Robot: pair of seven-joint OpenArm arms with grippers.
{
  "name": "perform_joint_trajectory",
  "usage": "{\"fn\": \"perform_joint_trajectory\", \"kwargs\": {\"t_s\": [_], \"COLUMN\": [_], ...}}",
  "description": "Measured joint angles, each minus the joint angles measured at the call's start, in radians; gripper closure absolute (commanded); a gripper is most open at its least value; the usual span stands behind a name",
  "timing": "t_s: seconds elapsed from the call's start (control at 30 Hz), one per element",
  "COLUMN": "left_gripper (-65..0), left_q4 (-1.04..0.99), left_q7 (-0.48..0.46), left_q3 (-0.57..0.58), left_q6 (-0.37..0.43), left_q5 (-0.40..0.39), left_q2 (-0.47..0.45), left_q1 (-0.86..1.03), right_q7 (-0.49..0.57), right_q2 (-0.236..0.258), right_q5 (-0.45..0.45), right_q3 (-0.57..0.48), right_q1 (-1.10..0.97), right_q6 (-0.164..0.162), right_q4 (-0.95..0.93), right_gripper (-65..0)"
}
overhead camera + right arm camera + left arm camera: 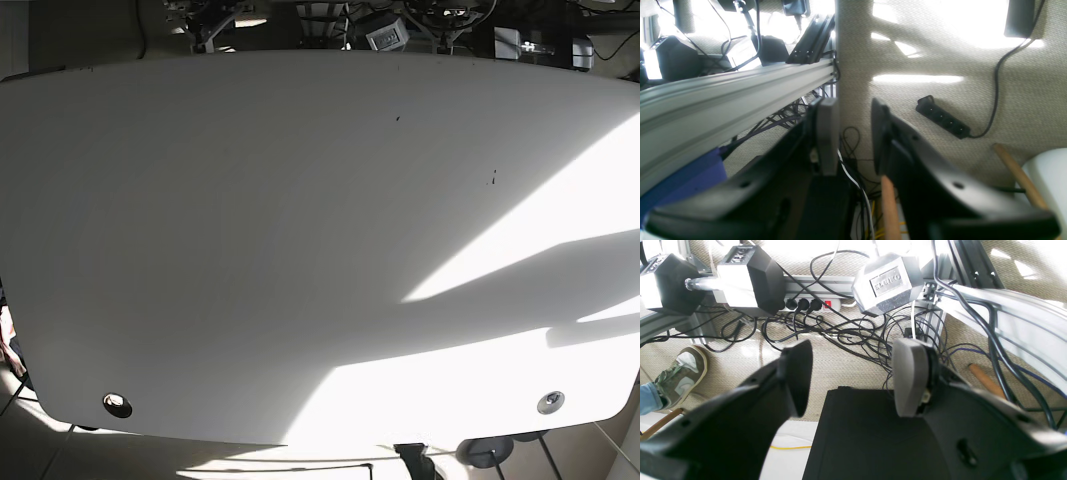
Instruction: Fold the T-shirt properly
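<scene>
No T-shirt shows in any view. The white table [300, 250] in the base view has no cloth on it and both grippers show only at the top edge of that view, beyond the table. In the left wrist view my left gripper [853, 376] is open and empty, its fingers [796, 376] wide apart, pointing down at the carpeted floor beside the table. In the right wrist view my right gripper [853, 138] is open and empty, with a narrower gap, also over the floor.
Under the left gripper lie dumbbells [887, 283], a power strip [813, 304], tangled cables [853, 333] and a dark flat slab [867, 433]. A person's shoe [680, 375] is at the left. An aluminium rail [723, 96] and a black power strip [943, 121] flank the right gripper.
</scene>
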Motion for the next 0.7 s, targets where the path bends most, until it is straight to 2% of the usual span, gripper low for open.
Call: {"fn": "perform_joint_trajectory", "kwargs": {"t_s": [0.27, 0.7], "left_gripper": [-34.1, -34.1], "left_q4": [-0.001, -0.003], "left_q7": [0.008, 0.015], "left_q3": [0.0, -0.002], "left_q6": [-0.031, -0.016], "left_q5": [0.0, 0.0], "left_q2": [0.0, -0.002], "left_q1": [0.0, -0.001], "right_q7": [0.005, 0.008], "right_q2": [-0.001, -0.011], "right_q5": [0.003, 0.003], "right_q3": [0.0, 0.0], "right_q1": [0.0, 0.0], "right_q6": [0.0, -0.004], "right_q4": [0.003, 0.012], "right_gripper": [-16.5, -16.5]}}
